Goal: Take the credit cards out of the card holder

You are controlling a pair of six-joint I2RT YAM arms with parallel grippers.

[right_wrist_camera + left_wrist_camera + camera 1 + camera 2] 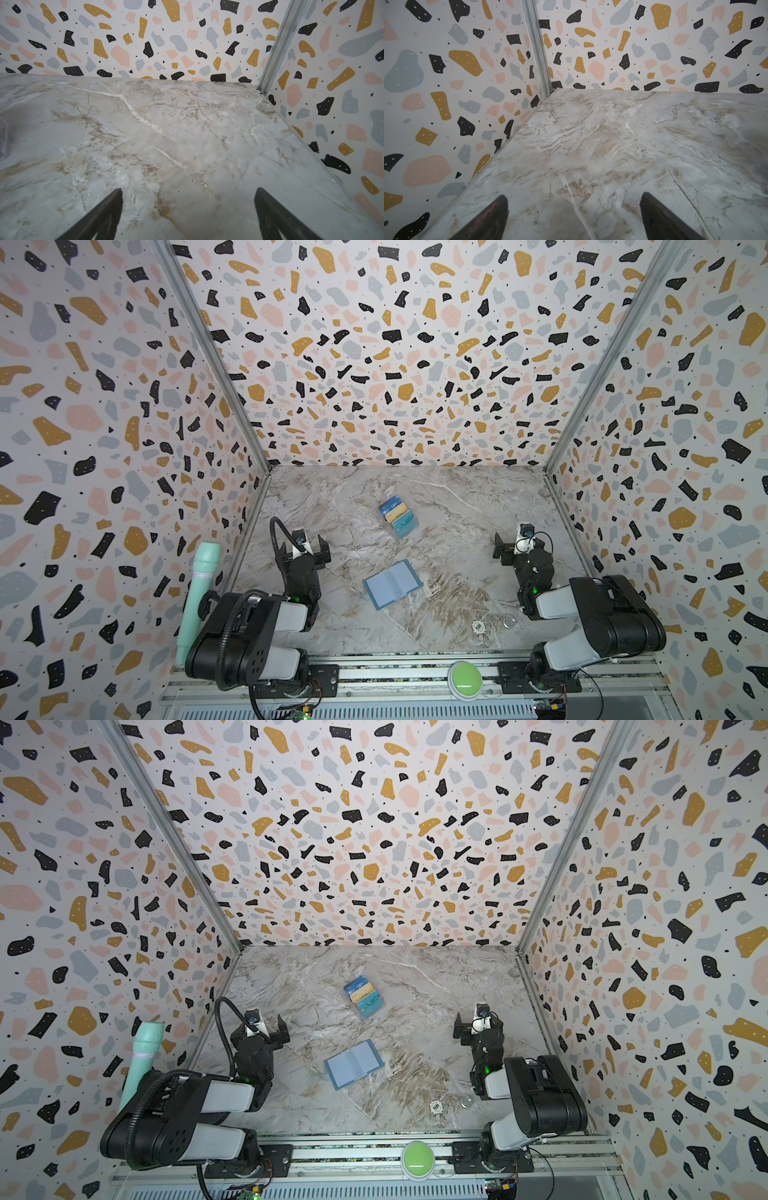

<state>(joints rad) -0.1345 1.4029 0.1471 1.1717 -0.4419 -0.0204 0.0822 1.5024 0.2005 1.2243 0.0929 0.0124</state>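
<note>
Both claws parked, jaws apart, nothing in either. The left claw [302, 551] sits at the left of the desk [457, 506] and the right claw [517, 549] at the right, both well clear of the task items.

The card holder [392, 584] lies open like a book near mid-desk, in both top views [354, 1063]. It has a slate-blue leather-look cover, pale glossy sleeve pages and a spine running diagonally.

The credit cards [398, 516] are outside it, farther back on the desk and well apart from the holder. They are thin rectangles stepped one over the next: dark blue at the back, yellow-tan in the middle, teal with pale lettering in front (what props them up is too faint to tell).

The desk surface is a glossy grey-white marble print with tan and white veins. The walls are matte terrazzo print with aluminium corner rails.

View differences:
- The holder, cards and arms show only in the top views, plus a mint-green mic-shaped object [197, 597] on the left wall and a green dome button [464, 679] on the front rail.
- The left wrist view shows the left claw [574, 200] with dark pointed tips spread over bare marble, facing the back-left corner.
- The right wrist view shows the same for the right claw [189, 190], facing the back-right corner.
</note>
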